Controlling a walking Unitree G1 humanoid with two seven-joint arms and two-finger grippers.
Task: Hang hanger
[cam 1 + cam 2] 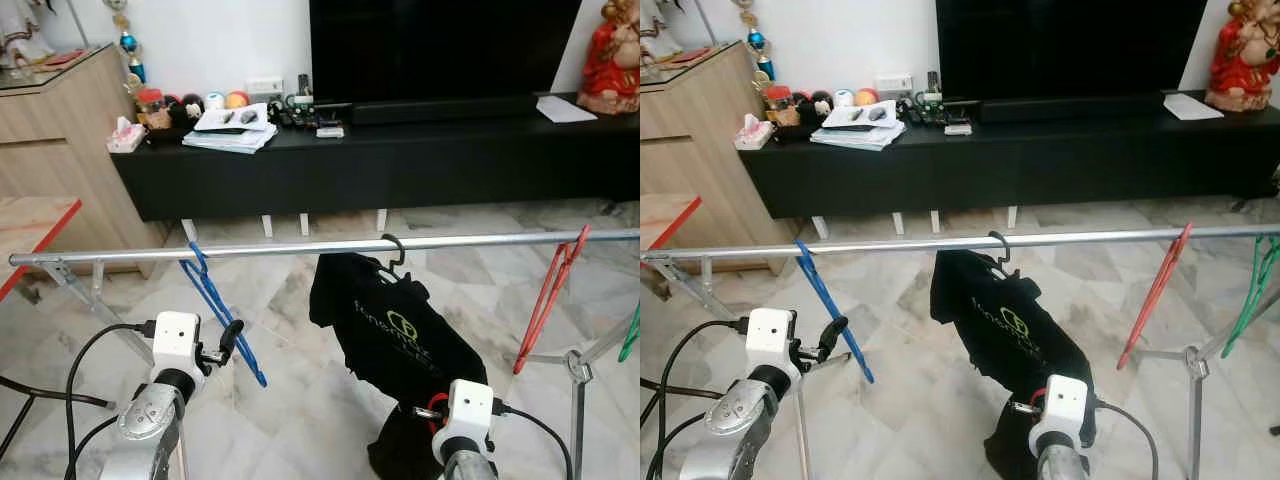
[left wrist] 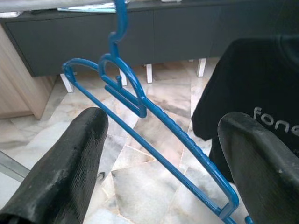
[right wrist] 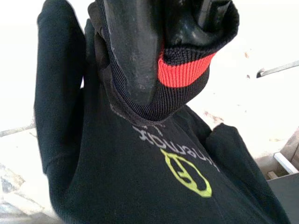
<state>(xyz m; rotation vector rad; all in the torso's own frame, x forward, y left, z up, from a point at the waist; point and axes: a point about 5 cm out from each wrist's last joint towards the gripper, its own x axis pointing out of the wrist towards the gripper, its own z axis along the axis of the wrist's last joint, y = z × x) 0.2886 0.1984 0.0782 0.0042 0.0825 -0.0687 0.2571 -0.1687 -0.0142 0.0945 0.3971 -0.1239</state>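
A silver rail runs across in front of me. On its left part hangs a blue hanger by its hook. My left gripper is open, its fingers spread either side of the blue hanger without touching it. A black T-shirt with a green logo hangs on a black hanger whose hook sits on the rail's middle. Lower down, my right gripper is shut on the shirt's red-striped ribbed edge.
A red hanger and a green one hang at the rail's right end. The rack's legs stand on marble floor. Behind are a black TV console and a wooden cabinet. Cables trail at the left.
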